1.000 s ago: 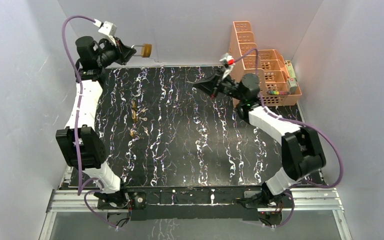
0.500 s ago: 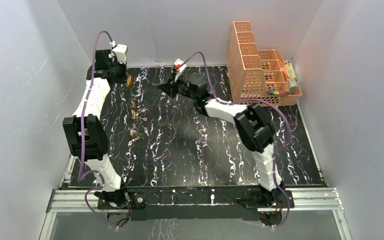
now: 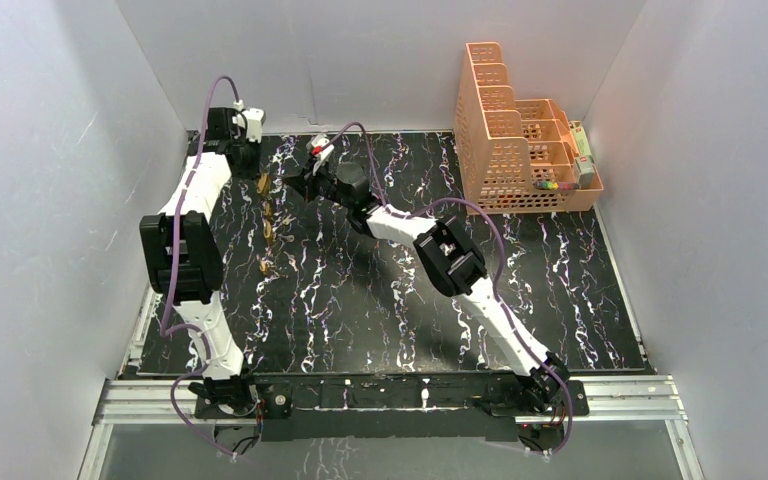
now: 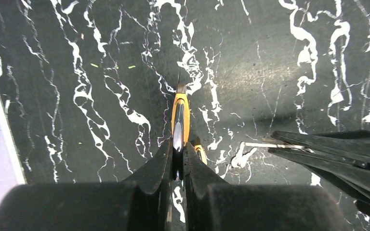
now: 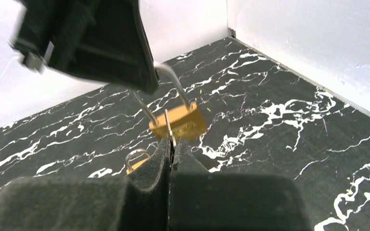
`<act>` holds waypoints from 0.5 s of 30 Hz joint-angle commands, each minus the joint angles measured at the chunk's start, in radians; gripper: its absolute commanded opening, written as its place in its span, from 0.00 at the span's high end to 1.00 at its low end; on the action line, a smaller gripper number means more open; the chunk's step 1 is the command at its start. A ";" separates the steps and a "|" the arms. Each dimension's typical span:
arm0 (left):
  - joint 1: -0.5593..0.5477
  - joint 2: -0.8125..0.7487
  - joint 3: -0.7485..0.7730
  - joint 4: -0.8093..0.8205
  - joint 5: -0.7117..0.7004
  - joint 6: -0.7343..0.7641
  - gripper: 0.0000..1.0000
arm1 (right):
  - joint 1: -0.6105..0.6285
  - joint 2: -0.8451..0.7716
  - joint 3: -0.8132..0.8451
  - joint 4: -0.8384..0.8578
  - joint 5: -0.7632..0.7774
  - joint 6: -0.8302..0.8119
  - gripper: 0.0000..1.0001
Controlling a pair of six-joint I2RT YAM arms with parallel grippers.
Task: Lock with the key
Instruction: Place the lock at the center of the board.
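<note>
**Left hand** (image 4: pixel 178 153): at the upper left of the overhead view, clenched on the shackle of the brass padlock (image 4: pixel 180 118). The lock body hangs below the fingers, over the desk (image 3: pixel 380 300). The body does not touch the desk.

**Spare locks** (image 3: pixel 268 236): these lie in a loose column on the desk, below the held padlock in the overhead view.

**Key** (image 5: pixel 169 126): gripped edge-on, with its blade pointing at the padlock. It is near the padlock but apart from it and not yet inserted.

**Right hand** (image 5: pixel 170 144): just right of the padlock, fingers pressed flat on the key.

**Basket** (image 3: pixel 520 150): at the upper right, well apart from the work.

**Hazards**
- The padlock is held by the shackle only, so a key push off the keyway line would likely swing or twist the body away.
- The grip on the key is thin, so side load could pivot the key between the fingers.
- The keyway is not visible, so its alignment with the key is unconfirmed.
- The two hands are close together, and a fast approach risks finger contact.
</note>
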 commanded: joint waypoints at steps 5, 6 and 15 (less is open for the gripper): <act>0.002 0.044 0.081 0.004 -0.013 -0.029 1.00 | 0.005 0.068 0.106 0.102 0.072 -0.020 1.00; 0.002 0.047 0.081 0.003 -0.014 -0.029 1.00 | 0.005 0.076 0.106 0.103 0.077 -0.021 1.00; 0.002 0.066 0.081 0.003 -0.013 -0.041 1.00 | 0.006 0.159 0.150 0.089 0.100 0.006 1.00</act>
